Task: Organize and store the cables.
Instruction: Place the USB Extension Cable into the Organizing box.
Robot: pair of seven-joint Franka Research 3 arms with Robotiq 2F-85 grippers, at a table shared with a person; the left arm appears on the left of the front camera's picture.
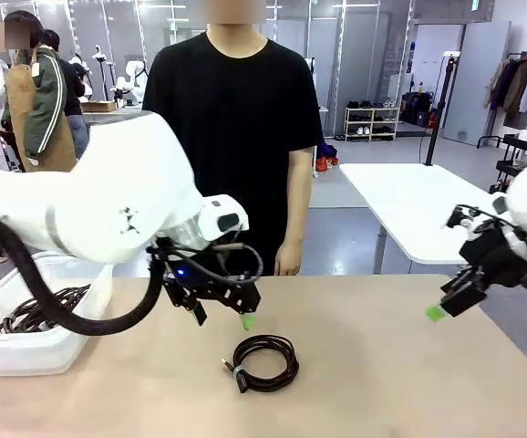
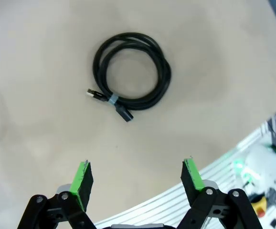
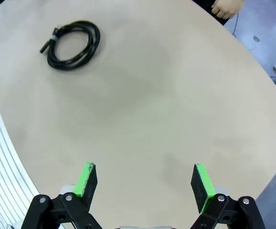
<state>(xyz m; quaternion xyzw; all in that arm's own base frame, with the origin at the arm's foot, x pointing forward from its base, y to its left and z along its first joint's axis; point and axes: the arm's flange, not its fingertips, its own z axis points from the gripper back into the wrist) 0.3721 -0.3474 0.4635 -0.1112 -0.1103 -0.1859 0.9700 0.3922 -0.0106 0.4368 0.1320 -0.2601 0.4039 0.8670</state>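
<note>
Coiled cable lies unlabelled under the wide-jawed left gripper; right gripper gapes wide, apart.

The right gripper is hovering with fingers spread over the table; a coiled cable is lying well apart.

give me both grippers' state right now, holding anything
Left gripper: open, holding nothing, above the coiled cable on the table.
Right gripper: open, holding nothing, over bare table.
</note>
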